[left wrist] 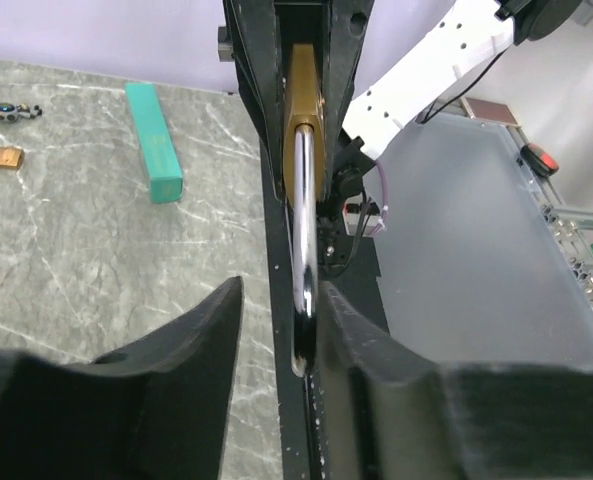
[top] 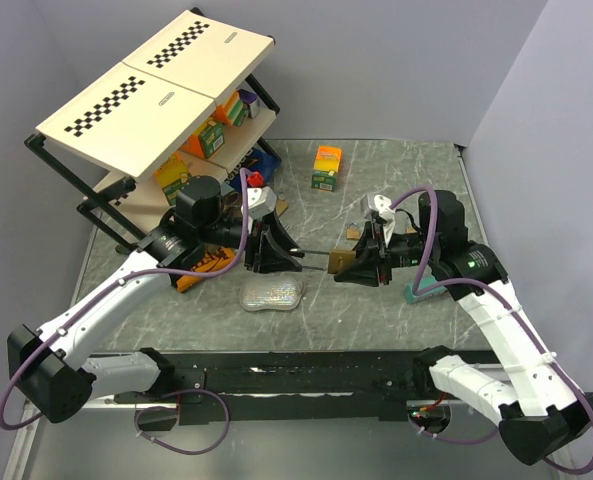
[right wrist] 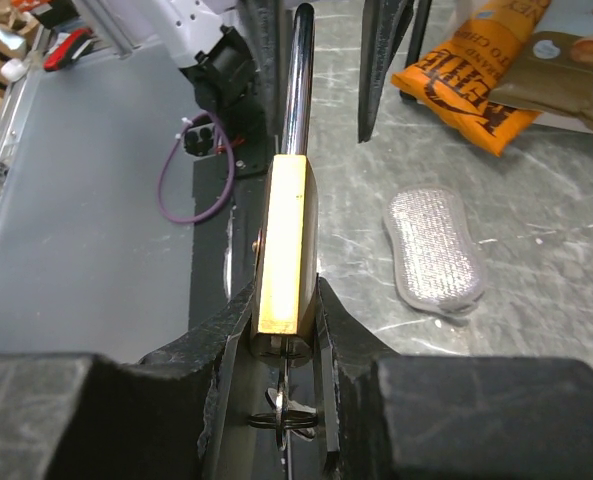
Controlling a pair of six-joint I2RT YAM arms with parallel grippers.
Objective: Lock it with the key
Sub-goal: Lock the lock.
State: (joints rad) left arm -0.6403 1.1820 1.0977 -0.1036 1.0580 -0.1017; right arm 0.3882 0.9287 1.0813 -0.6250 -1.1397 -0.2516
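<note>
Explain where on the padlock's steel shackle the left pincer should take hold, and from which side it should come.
Grip the shackle near its curved end, coming end-on from the side opposite the brass padlock, whose body the right pincer clamps. The shackle sticks out toward the left pincer, edge-on between its open fingers, so closing should pinch its flat sides.

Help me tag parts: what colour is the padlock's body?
Brass-gold; the padlock body shows best in the right wrist view.
</note>
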